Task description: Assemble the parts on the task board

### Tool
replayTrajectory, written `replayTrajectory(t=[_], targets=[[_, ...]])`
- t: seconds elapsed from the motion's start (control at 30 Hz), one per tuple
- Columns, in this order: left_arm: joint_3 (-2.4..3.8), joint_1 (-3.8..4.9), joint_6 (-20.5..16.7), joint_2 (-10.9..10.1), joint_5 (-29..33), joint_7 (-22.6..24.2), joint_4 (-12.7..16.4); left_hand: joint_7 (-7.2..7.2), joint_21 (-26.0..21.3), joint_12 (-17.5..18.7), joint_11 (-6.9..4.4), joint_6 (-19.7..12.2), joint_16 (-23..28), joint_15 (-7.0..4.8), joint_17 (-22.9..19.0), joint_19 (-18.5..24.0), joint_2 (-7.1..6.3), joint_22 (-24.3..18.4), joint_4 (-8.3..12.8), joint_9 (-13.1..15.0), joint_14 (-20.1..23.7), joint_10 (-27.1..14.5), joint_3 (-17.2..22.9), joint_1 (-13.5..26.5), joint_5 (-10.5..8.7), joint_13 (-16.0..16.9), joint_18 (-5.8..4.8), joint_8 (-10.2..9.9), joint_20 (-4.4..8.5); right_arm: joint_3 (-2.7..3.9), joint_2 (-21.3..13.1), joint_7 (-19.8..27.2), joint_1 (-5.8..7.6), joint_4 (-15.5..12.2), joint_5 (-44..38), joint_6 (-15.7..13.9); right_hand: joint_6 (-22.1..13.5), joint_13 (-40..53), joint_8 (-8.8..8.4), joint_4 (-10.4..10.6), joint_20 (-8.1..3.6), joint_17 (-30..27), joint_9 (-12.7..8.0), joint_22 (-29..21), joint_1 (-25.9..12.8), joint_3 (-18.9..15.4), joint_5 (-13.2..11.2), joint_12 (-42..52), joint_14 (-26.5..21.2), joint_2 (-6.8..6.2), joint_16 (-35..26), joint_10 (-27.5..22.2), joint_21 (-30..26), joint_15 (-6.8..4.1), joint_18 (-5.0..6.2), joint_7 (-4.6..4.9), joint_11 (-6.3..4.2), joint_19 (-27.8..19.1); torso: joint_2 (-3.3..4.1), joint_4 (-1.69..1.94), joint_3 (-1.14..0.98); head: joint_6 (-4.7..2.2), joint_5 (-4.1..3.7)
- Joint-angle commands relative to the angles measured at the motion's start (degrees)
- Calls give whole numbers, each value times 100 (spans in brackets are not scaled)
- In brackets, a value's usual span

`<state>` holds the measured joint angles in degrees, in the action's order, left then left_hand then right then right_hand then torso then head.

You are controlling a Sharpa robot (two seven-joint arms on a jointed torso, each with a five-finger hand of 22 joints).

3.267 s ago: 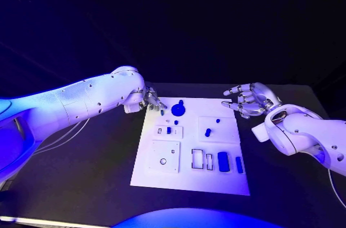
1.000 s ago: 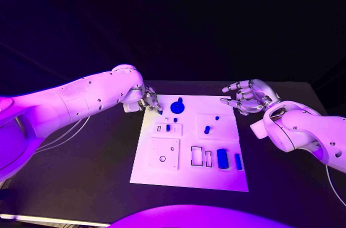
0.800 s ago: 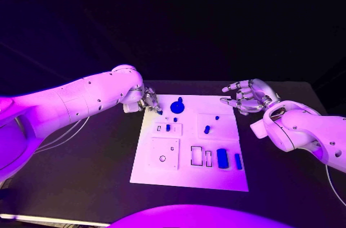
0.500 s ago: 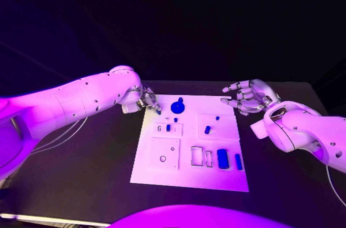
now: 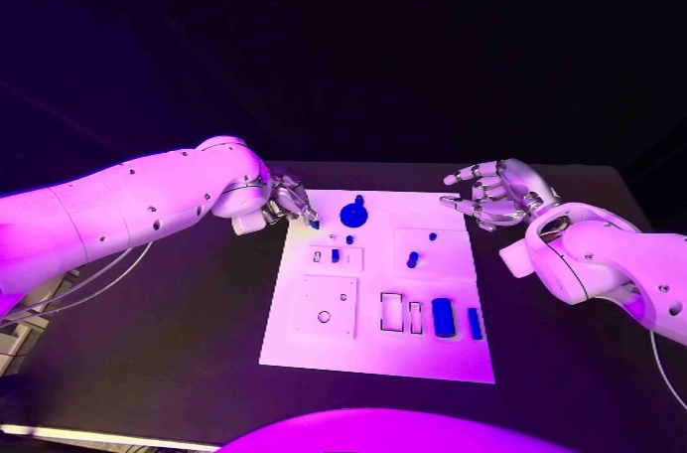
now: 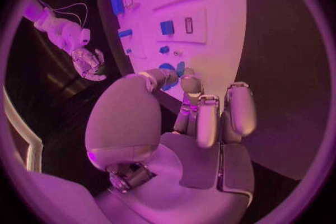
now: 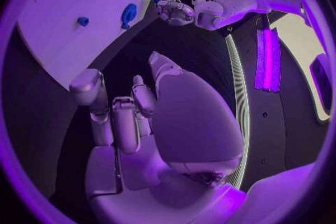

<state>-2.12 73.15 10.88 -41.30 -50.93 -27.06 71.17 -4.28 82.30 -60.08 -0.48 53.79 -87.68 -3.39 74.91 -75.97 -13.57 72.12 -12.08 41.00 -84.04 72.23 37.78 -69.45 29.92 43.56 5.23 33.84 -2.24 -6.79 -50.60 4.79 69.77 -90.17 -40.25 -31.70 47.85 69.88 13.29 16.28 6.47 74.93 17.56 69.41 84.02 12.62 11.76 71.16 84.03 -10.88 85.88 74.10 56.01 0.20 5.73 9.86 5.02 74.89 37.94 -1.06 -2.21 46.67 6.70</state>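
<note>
Starting at the left, you see the left hand (image 5: 291,201) at the far left corner of the white board (image 5: 375,354), fingers curled toward a small blue piece (image 5: 314,225) at the board's edge. You cannot tell whether the fingertips actually pinch it or only touch it; the left wrist view shows the fingers (image 6: 190,87) bunched just over the blue shapes there.

Next to it lies the round blue knob (image 5: 352,214), then, nearer you, a small blue peg (image 5: 348,239), a blue block in its recess (image 5: 336,256) and, in the middle, a short blue piece (image 5: 412,260). Toward the near right lie two blue bars (image 5: 443,318), side by side.

These parts look small, rigid and light, probably smooth plastic, so expect them to slip or tip under a loose pinch. Take each by its opposite flat sides, low down, and press straight in.

At the right, the right hand (image 5: 491,195) hovers beside the board's far right corner, fingers loosely bent and apart, holding nothing.
</note>
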Motion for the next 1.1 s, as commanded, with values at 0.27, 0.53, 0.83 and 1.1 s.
replayTrajectory(t=[0.27, 0.53, 0.83, 1.1], targets=[[-12, -85, -323, -325, -217, 57, 735, 16, 42, -43, -1, 69, -31, -42, 1096, -52, -17, 32, 1381, 11, -483, 64, 1320, 66, 70, 31, -101, 10, -3, 3, -23, 64, -2, -6, -38, -12, 5, 0, 33, -1, -2, 500, -5, -5, -5, 26, 31, 37, 314, 63, -32, 13, -28, 33, 110, -7, -22, 7, 2, 3, 1, 11, 38], [-31, -193, -327, -379, -659, 30, 956, 21, 47, -50, -5, 79, -35, -43, 1105, -56, -19, 38, 1394, 11, -486, 74, 1326, 69, 85, 42, -102, 10, 0, 3, -22, 62, -3, -3, -38, -8, 9, 4, 37, -3, -2, 504, -8, -2, -2, 32, 34, 46, 316, 60, -30, 19, -26, 32, 109, -9, -23, 12, 12, -16, 0, 18, 66], [-61, -275, -292, -397, -877, -34, 1025, 24, 50, -64, -8, 91, -39, -45, 1112, -59, -24, 43, 1406, 12, -488, 89, 1332, 76, 100, 61, -102, 10, 3, 2, -33, 60, -5, -7, -38, -8, 9, 4, 37, -3, -2, 504, -8, -2, -2, 32, 34, 46, 316, 60, -30, 19, -26, 32, 109, -9, -23, 12, 18, -15, -6, 24, 63], [-87, -302, -180, -429, -931, -95, 1073, 28, 59, -74, -11, 106, -40, -48, 1113, -68, -33, 58, 1419, 12, -489, 103, 1340, 90, 127, 76, -105, 10, 7, 2, -44, 60, -5, -10, -38, -11, 9, 4, 37, -3, -2, 504, -8, -2, -2, 32, 34, 46, 316, 60, -30, 19, -26, 32, 109, -9, -23, 12, 16, -9, -1, 43, 64]])
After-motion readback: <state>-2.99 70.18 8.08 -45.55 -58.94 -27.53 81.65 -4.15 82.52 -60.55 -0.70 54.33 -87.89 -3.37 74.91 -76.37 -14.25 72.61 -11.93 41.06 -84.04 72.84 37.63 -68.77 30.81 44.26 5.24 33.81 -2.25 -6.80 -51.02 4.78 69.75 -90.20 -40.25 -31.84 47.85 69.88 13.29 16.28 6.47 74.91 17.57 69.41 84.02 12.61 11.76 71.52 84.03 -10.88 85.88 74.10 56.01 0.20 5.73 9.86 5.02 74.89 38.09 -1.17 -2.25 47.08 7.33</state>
